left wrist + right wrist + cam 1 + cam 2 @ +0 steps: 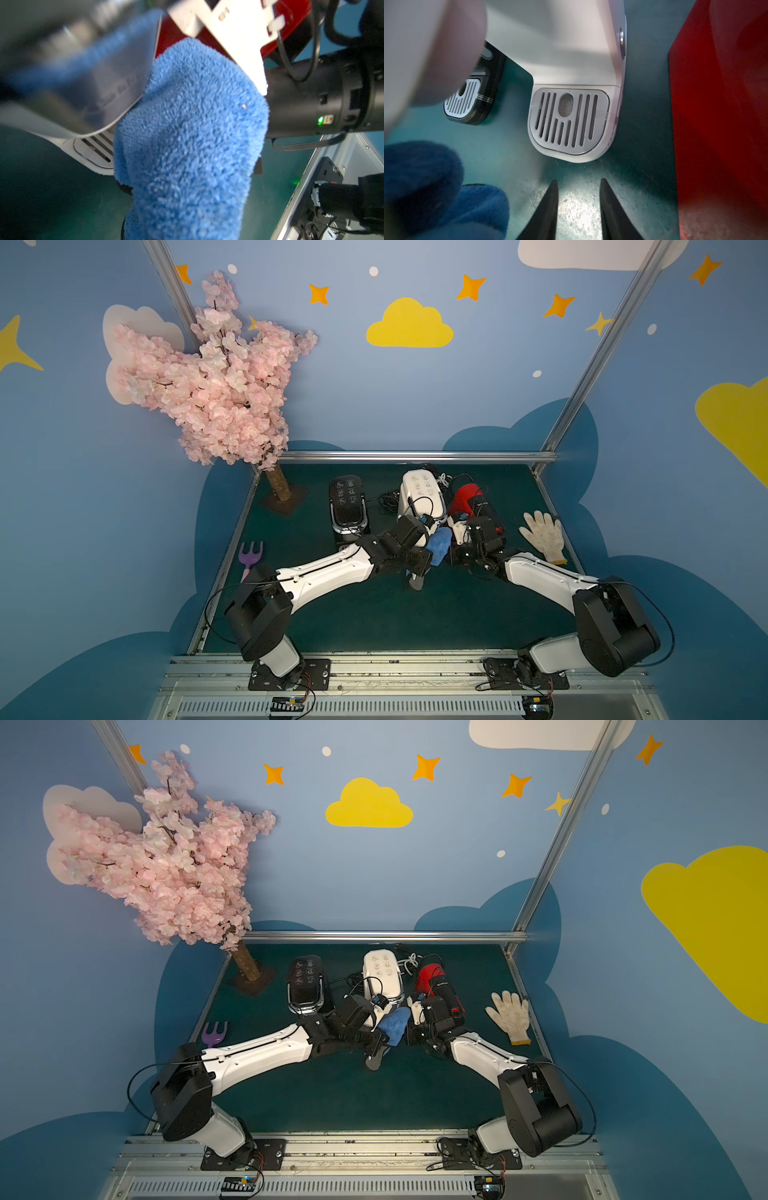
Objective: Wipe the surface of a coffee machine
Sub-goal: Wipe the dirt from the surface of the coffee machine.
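Observation:
The cream-white coffee machine (419, 493) (382, 973) stands at the back middle of the green mat, its icons facing up. My left gripper (432, 553) is shut on a fluffy blue cloth (441, 543) (394, 1025) (187, 135), which hides its fingers. The cloth is held just in front of the machine's glossy front (108, 87). My right gripper (578, 184) is open and empty. It hangs over the mat just in front of the silver drip grille (569, 120), between the white machine and the red one.
A black machine (348, 506) stands to the left and a red-and-black machine (478, 499) close on the right. Cables (449, 481) lie behind them. A white glove (544, 535), a purple fork (250, 556) and a blossom tree (216, 377) flank the mat.

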Controlling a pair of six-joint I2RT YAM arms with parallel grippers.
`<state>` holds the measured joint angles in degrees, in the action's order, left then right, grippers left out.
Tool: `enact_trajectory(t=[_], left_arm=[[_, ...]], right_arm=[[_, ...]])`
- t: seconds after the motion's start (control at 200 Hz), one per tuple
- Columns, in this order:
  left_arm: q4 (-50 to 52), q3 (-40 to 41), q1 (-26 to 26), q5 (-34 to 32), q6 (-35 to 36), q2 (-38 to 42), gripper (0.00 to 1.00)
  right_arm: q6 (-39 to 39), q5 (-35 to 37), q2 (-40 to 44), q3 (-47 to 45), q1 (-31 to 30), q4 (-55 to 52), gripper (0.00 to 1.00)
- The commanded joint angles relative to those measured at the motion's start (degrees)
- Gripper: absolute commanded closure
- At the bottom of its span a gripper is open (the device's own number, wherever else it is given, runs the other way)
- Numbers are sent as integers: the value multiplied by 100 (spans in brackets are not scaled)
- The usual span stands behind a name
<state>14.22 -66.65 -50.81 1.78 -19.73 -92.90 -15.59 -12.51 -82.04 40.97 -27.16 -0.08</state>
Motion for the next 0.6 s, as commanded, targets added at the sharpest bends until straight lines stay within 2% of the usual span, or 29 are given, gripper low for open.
enact_trajectory(t=[0.0, 0.145, 0.375, 0.596], left_arm=[[-377, -29, 61, -517, -460, -361, 97], [-898, -38, 100, -901, -911, -688, 97], [-676, -180, 141, -1521, -1464, -1176, 97], [-545, 101, 150, -1491, -1779, -1248, 97]], right_arm=[[-17, 118, 171, 66, -5, -17, 66], [-22, 117, 196, 45, -8, -3, 66], [-65, 267, 441, -67, 8, 15, 66], [-109, 258, 498, -124, 8, 84, 66]])
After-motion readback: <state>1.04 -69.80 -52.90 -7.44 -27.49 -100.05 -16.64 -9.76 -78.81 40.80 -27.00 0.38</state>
